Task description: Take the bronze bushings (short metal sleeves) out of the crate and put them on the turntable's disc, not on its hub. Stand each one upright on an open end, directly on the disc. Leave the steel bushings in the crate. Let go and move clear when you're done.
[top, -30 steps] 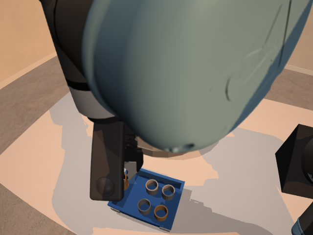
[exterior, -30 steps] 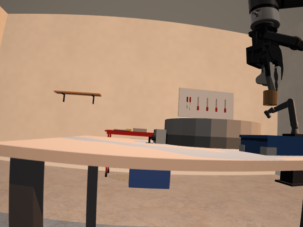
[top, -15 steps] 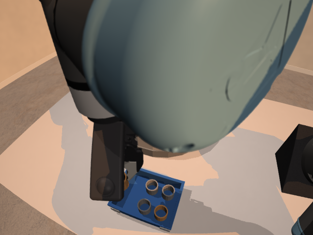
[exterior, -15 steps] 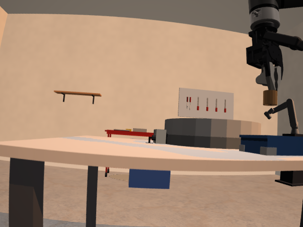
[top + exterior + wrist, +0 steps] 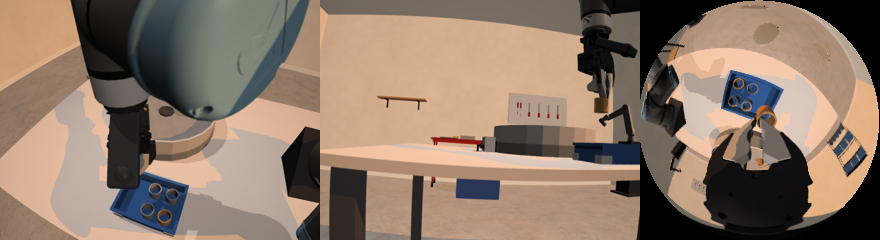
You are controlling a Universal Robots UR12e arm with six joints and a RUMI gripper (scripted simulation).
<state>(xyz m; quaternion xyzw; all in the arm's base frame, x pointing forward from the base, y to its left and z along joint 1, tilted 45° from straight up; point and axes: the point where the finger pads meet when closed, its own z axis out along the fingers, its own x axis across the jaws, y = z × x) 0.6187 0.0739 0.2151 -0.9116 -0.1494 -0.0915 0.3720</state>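
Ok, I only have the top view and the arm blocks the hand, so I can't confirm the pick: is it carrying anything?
Observer: Yes. In the exterior view the hand is shut on a bronze bushing that hangs just below the fingertips.
Operator: Is it free of the crate?
Observer: Yes. From the side, the bushing hangs well above the blue crate and above the turntable's top edge.
Operator: And its orientation?
Observer: Upright in the exterior view. The wrist view shows its open ring, and the fingers seem to pinch one side of the wall.
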